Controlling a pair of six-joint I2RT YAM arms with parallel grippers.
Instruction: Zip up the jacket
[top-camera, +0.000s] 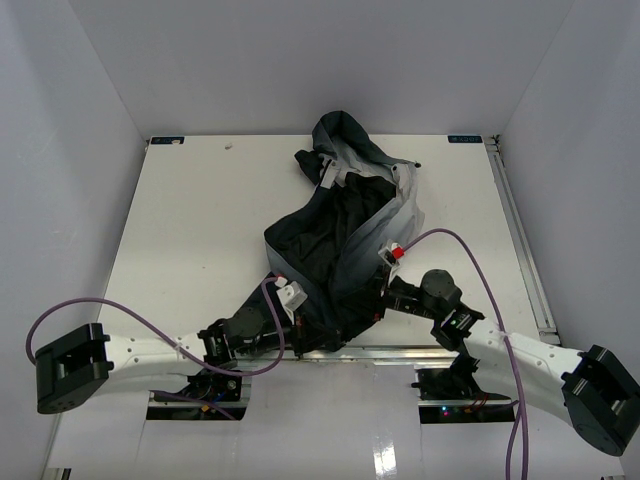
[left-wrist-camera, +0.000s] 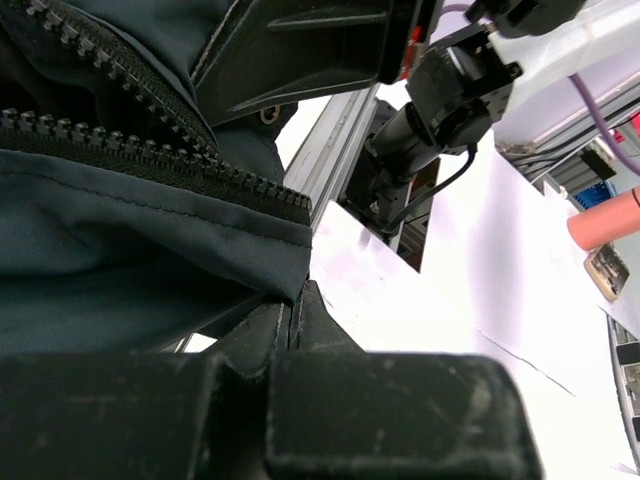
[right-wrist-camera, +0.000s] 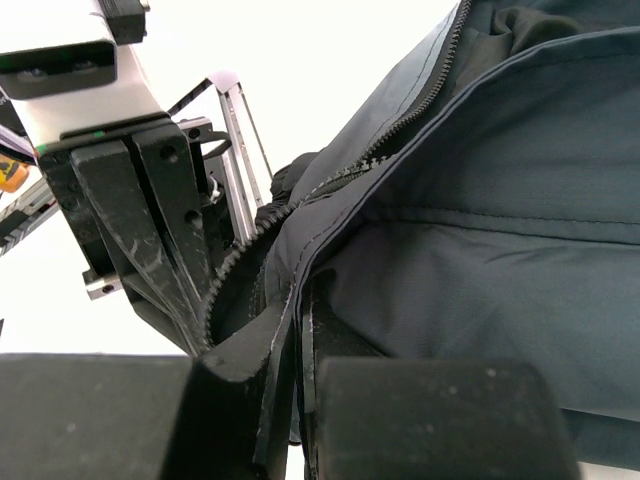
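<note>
Across the middle of the table (top-camera: 190, 220) the jacket (top-camera: 345, 240) lies crumpled, soft and limp, its zipper (left-wrist-camera: 150, 165) unjoined. At its near hem the left gripper (left-wrist-camera: 295, 312) and right gripper (right-wrist-camera: 300, 305) each pinch fabric beside the teeth, seemingly the soundest hold.

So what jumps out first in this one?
The dark jacket lies crumpled and open in the middle of the white table, about as long as either arm. Both arms meet at its near hem. The left gripper and right gripper are each shut on a fabric edge, with unjoined zipper teeth running close beside the fingers.
</note>
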